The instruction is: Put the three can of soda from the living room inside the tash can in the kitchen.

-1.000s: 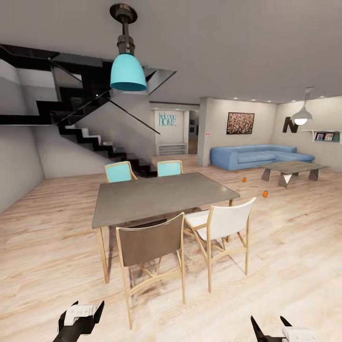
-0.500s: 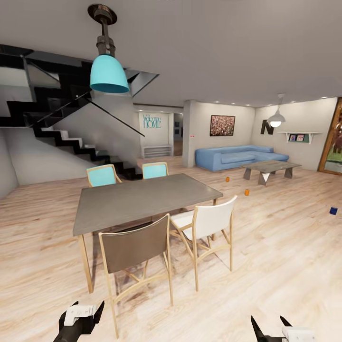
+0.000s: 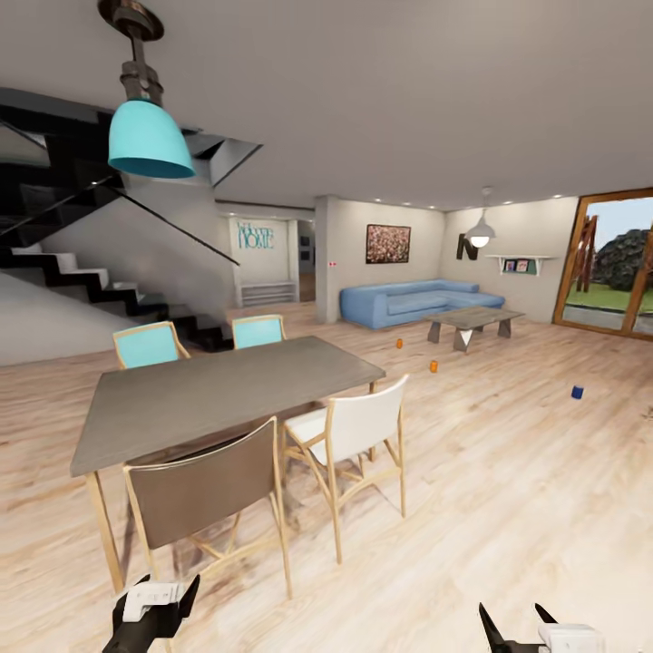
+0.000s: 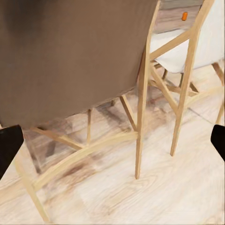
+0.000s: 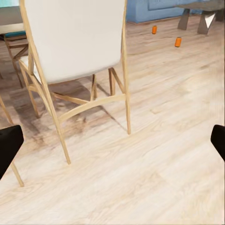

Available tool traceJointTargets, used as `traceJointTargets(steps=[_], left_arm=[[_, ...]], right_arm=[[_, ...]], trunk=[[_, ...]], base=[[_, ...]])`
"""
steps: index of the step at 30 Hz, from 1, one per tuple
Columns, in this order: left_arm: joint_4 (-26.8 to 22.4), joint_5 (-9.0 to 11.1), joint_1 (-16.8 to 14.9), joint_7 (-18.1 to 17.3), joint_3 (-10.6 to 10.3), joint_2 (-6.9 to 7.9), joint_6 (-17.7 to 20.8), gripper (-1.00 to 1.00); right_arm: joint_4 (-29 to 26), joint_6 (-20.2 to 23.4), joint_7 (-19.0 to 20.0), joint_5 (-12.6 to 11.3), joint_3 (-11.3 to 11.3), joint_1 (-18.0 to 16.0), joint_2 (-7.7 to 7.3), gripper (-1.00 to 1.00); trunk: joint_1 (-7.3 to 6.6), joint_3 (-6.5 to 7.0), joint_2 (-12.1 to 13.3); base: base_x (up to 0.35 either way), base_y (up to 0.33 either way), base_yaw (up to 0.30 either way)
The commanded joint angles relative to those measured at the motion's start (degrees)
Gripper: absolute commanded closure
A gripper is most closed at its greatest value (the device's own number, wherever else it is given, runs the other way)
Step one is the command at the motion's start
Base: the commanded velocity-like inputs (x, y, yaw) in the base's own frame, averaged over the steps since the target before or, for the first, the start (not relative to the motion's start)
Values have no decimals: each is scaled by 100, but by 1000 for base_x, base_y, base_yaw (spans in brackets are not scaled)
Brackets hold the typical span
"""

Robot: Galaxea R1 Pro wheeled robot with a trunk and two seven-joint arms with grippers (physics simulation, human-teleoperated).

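Two orange soda cans stand on the wood floor between the dining table and the coffee table, one nearer the blue sofa (image 3: 399,344) (image 5: 154,29) and one closer to me (image 3: 433,366) (image 5: 178,42). One can (image 4: 184,16) also shows past the chairs in the left wrist view. The trash can is out of view. My left gripper (image 3: 168,589) (image 4: 112,145) and right gripper (image 3: 514,622) (image 5: 112,145) hang low at the picture's bottom edge, both open and empty, far from the cans.
The grey dining table (image 3: 218,385) with a brown chair (image 3: 204,494), a white chair (image 3: 358,426) and teal chairs (image 3: 145,345) stands just ahead to my left. Beyond lie the blue sofa (image 3: 413,302), coffee table (image 3: 473,318), glass doors (image 3: 617,272) and a small blue object (image 3: 577,392).
The whole picture has slid left, so the camera has turned right. The glass doors and the small blue object have come into view. Both grippers hold the same pose.
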Motion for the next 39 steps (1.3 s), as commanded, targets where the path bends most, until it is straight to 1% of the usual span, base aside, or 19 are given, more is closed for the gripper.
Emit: traceJointTargets(steps=[1, 20, 25, 29, 31, 39], left_arm=[[0, -1, 0, -2, -2, 1, 0, -100], [0, -8, 0, -2, -11, 3, -1, -100], [11, -15, 0, 6, -12, -2, -68, -100], [9, -12, 0, 16, -12, -6, -125, -100], [9, -12, -2, 18, -12, -6, -129, -100], [7, -1, 0, 23, 11, -6, -184, -100]], right_arm=[[0, 0, 0, 0, -1, 0, 0, -100], [0, 0, 0, 0, 5, 0, 0, -100], [0, 0, 0, 0, 0, 0, 0, -100], [0, -9, 6, 5, 10, 0, 27, -100], [0, -13, 0, 3, 8, 0, 16, -100], [0, -17, -8, -8, 5, 0, 1, -100]], trunk=[[0, 5, 0], [0, 102, 0], [0, 124, 0], [0, 132, 0], [0, 131, 0], [0, 118, 0]], base=[[222, -184, -218], [273, -147, -207], [283, -140, -210], [283, -140, -106], [284, -138, -98], [95, -44, -199]])
